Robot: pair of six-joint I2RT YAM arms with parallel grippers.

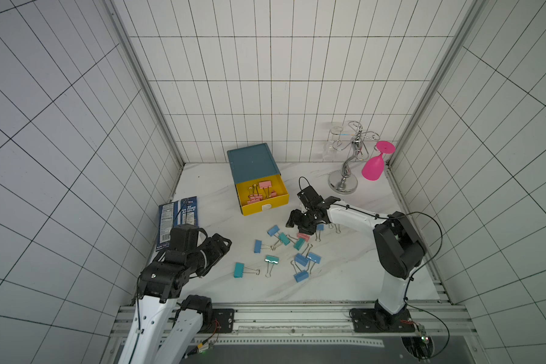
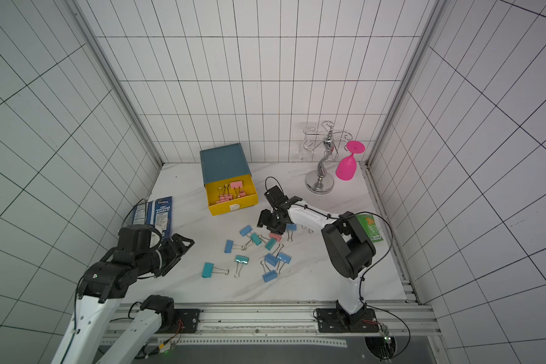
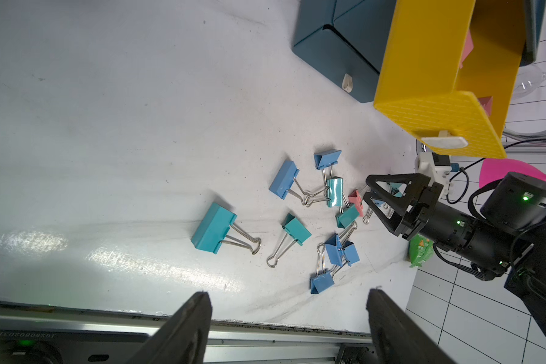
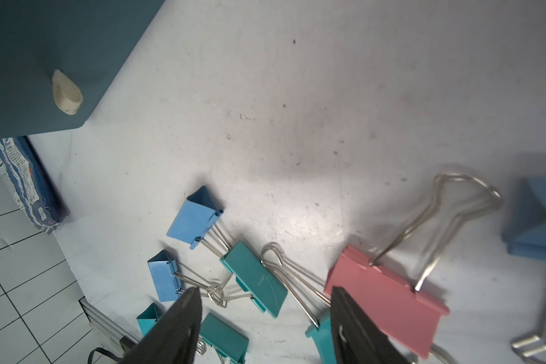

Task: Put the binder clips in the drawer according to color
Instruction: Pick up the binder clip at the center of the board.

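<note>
Binder clips [image 1: 301,260] lie loose on the white tabletop [image 1: 344,280] in the space between the two pairs of fingers. They are light-blue and teal ones plus a single pink clip [image 4: 388,302]. Farthest left, behind the left gripper [image 3: 287,293], a blue snack packet [image 1: 177,217] lies flat. That gripper's fingers stand wide apart with nothing between them. The scatter lies ahead of its tips: a large teal clip is nearest, and a light-blue clip is farther out. Beyond the scatter, past both sets of fingertips, stands the dark-teal cabinet [image 1: 249,159] with its yellow drawer [image 1: 276,205] pulled out. Several pink clips [image 1: 259,193] lie inside it. The right gripper [image 4: 265,290] points down at the pile, its fingers [image 4: 353,321] apart and clamped on nothing. In its wrist view, a smaller teal clip [image 4: 254,279] lies in the gap between them. The lone pink clip lies just outside one finger, whose tip overlaps the clip's corner; whether they touch cannot be told. In a top view a green packet [image 2: 371,231] shows beside the right arm's elbow. Far right, well behind those fingers, a chrome glass rack [image 1: 344,184] stands with a pink wine glass [image 1: 374,167] hanging upside down from it.
</note>
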